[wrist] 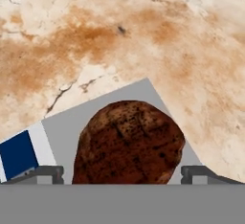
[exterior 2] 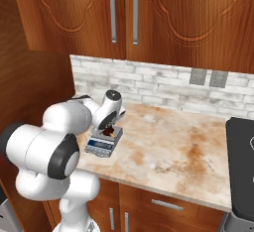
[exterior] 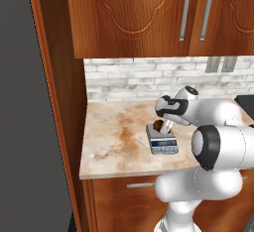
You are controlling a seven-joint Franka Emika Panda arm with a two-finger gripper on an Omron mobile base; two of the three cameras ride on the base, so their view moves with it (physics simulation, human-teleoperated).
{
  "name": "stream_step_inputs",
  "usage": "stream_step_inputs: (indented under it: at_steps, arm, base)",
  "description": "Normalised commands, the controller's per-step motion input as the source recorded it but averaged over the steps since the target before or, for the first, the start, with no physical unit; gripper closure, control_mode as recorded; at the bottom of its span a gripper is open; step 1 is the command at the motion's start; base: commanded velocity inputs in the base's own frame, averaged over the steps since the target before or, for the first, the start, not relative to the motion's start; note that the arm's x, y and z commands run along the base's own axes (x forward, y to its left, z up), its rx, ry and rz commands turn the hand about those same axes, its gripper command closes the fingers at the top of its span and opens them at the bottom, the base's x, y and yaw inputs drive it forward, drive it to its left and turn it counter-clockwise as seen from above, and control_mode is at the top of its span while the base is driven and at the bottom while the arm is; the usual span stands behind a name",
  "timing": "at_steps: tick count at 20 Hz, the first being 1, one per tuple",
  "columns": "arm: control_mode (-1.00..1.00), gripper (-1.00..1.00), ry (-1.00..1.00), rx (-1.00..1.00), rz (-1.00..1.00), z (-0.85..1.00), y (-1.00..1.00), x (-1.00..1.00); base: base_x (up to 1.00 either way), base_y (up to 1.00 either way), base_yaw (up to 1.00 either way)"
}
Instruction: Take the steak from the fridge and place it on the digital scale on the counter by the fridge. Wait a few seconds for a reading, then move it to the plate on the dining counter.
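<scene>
The steak (wrist: 128,142) sits on the digital scale (wrist: 72,129), about midway between the front and back of the counter (exterior: 111,137), toward its left end by the brown side wall. The gripper (wrist: 122,173) is low over it, one finger on each side, but I cannot tell if it is squeezing or loose. A good job now means the meat rests flat and alone on the scale for the reading. The blue display strip (wrist: 18,153) shows no numbers or words.

matt marbled stone counter (exterior: 114,137), smooth grey scale (wrist: 119,104), rough-seared steak (wrist: 128,144), glossy wooden cabinets (exterior 2: 149,13)
</scene>
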Motion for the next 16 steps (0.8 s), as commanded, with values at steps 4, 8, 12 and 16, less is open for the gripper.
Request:
stream_step_inputs:
  at_steps: [4, 8, 12, 16]
  arm:
    - [-1.0, -1.0, -0.09, 0.0, 0.0, 0.52, 0.0, -0.19]
    - [-1.0, -1.0, -0.03, 0.0, 0.0, 0.88, 0.0, -0.44]
    - [-1.0, -1.0, 0.03, 0.0, -0.01, 0.64, 0.0, -0.46]
    - [-1.0, -1.0, 0.1, 0.0, -0.02, 0.32, 0.0, -0.41]
  base:
    - [0.0, 0.0, 0.0]
    - [0.0, 0.0, 0.0]
    - [0.0, 0.0, 0.0]
    - [0.0, 0.0, 0.0]
